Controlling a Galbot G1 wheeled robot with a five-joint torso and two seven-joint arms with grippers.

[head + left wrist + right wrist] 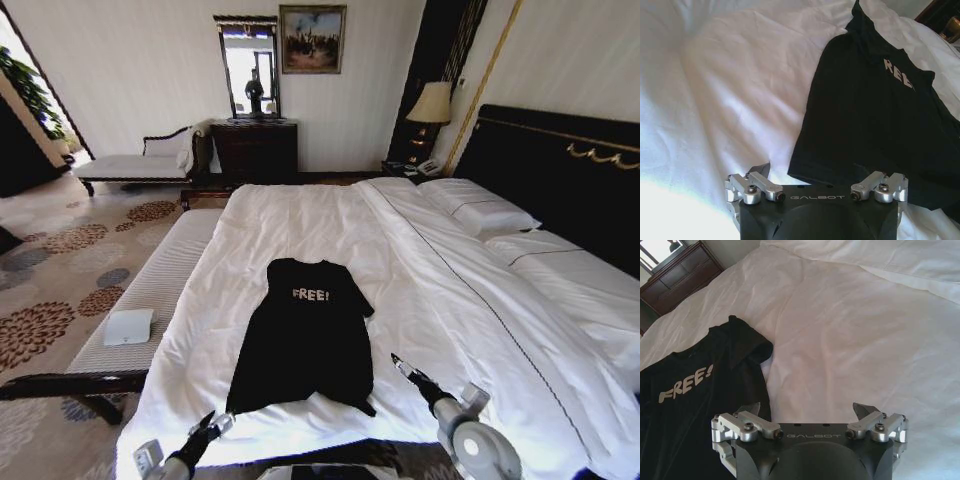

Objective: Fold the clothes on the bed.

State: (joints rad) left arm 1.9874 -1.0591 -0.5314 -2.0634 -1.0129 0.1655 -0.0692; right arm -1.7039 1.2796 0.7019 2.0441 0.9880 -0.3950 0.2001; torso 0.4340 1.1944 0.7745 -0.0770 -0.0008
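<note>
Head view: black "FREE!" T-shirt (305,335) spread flat mid-bed (300,215), collar toward 12 o'clock. Left gripper (208,428) at hem's 7 o'clock, right gripper (402,364) at 4 o'clock; both released, fingers spread.

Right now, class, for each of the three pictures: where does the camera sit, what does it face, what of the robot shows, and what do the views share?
Head view: high on the robot, facing down the bed at the T-shirt; left gripper and right gripper show low.
Left wrist view: behind the open left gripper, facing the shirt's hem.
Right wrist view: behind the open right gripper, facing the sheet beside the shirt's sleeve.
All share the T-shirt's lettering.
</note>
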